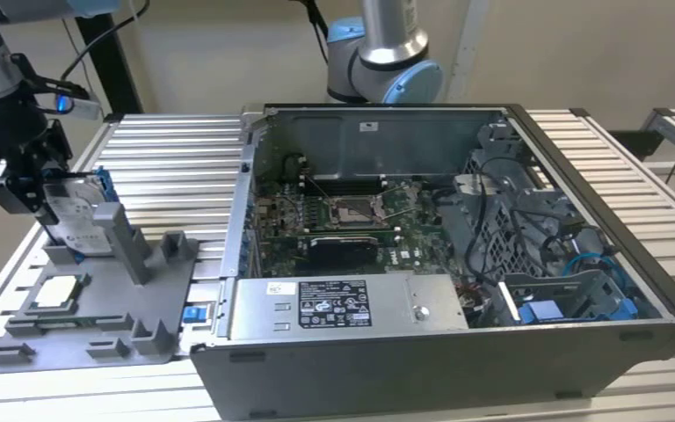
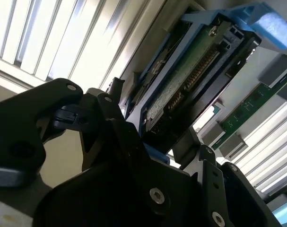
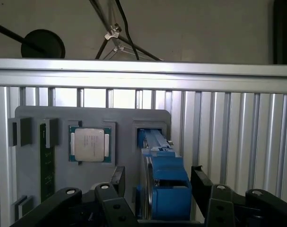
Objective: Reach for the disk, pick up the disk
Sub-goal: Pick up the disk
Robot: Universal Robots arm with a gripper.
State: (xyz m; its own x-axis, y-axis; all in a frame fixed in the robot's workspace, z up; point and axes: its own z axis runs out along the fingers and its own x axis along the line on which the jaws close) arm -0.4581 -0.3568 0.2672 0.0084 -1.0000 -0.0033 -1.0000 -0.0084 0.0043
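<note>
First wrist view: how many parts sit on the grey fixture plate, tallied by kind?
disk, upright in its slot: 1
square silver chip: 1
green memory stick: 1
Total on the grey fixture plate: 3

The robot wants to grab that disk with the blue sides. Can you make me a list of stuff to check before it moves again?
1. The disk sits between the gripper's two fingers: ok, there is one on each side in the first wrist view.
2. The fingers are squeezed onto the disk: not ok, a gap shows beside one finger.
3. The disk stands upright in the grey holder: ok, seen in the exterior view.
4. The square chip is out of the way: ok, it lies in its own pocket, apart from the disk.
5. The disk is loose enough to slide out: cannot tell.
</note>
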